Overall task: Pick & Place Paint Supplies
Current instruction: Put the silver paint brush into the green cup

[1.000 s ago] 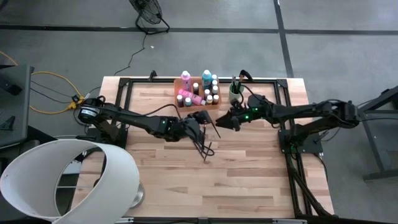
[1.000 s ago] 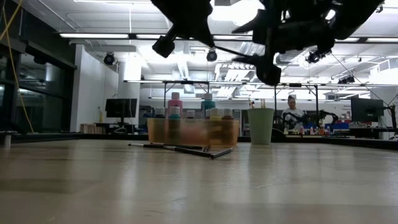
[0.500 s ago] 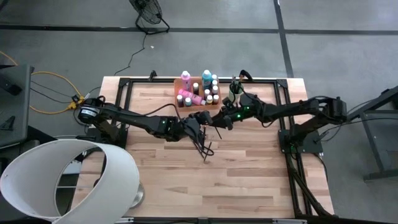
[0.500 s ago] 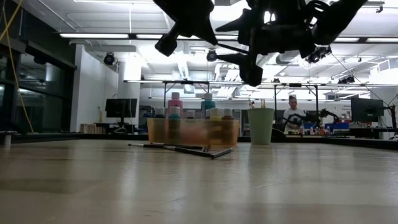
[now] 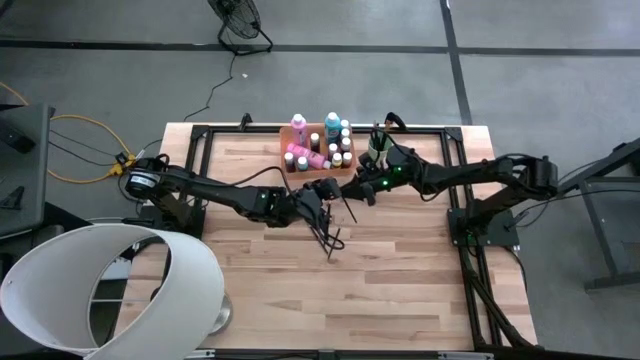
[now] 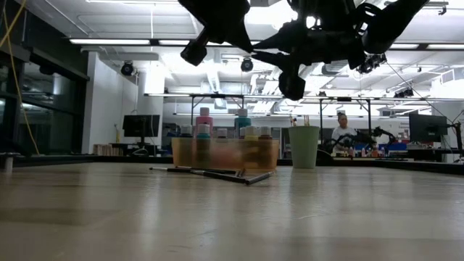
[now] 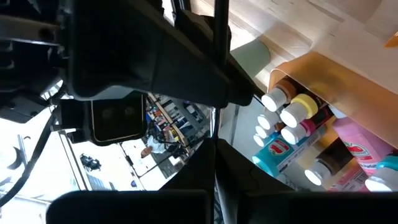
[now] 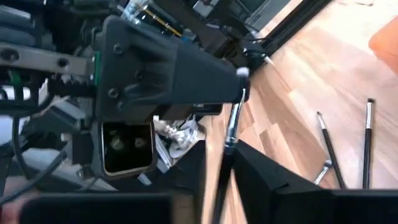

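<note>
Two end effectors meet above our worktop [image 5: 400,270]: left end effector [image 5: 335,192] clamps one paintbrush [image 8: 231,134], right end effector [image 5: 352,190], at its 3 o'clock, pinches it too.

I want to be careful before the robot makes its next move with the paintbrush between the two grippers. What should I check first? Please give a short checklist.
1. Left gripper shut on the paintbrush: ok.
2. Right gripper has met the same paintbrush: ok.
3. Right gripper's hold is firm enough for the left to let go: cannot tell.
4. Both grippers are well above the table: ok.
5. Green cup stands upright beside the orange tray: ok.
6. All brushes are off the table: not ok, loose brushes lie on the wood.
</note>
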